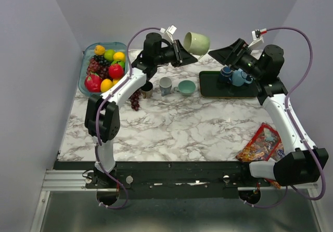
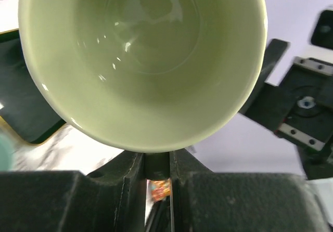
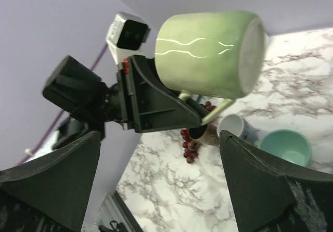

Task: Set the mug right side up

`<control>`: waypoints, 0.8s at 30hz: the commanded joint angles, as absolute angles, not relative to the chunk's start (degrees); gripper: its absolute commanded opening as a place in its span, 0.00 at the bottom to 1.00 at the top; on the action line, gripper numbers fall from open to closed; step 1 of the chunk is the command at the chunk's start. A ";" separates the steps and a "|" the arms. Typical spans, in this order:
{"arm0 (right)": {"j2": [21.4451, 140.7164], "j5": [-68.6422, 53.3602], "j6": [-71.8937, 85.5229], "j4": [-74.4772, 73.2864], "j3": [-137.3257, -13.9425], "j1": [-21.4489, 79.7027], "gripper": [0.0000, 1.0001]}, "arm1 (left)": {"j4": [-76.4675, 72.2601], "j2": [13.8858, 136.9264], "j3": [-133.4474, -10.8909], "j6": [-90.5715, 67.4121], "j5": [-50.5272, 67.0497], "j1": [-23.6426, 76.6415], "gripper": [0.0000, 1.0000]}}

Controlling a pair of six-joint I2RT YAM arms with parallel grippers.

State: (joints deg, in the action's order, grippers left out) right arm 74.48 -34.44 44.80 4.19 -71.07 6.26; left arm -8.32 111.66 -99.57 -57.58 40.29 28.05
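Mug [image 1: 196,42] lies on its side in the air at upper centre, base facing the wide-open right hand [image 1: 214,51] just beside it, handle clamped in the left hand [image 1: 182,53].

One pale green mug [image 1: 196,42], one white cup [image 1: 165,85], one dark cup [image 1: 147,90] and one teal bowl [image 1: 186,88] are in view. One dark tray [image 1: 208,87] by the far edge of the surface carries two blue vessels [image 1: 240,78]. One fruit dish [image 1: 82,76] sits at the far left corner, with one loose grape bunch [image 1: 135,101] nearby and two snack packets [image 1: 261,143] near the right edge.
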 commanded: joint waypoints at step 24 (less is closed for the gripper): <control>78.66 -15.55 36.03 -21.18 -73.65 6.24 1.00 | 24.79 72.08 -63.56 -21.88 -4.82 27.16 0.00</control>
State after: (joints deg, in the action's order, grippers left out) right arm 77.19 -17.21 36.51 -18.26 -71.20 6.26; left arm 28.42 77.56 -66.57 -22.02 6.59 27.11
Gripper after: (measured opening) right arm 0.997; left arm 0.247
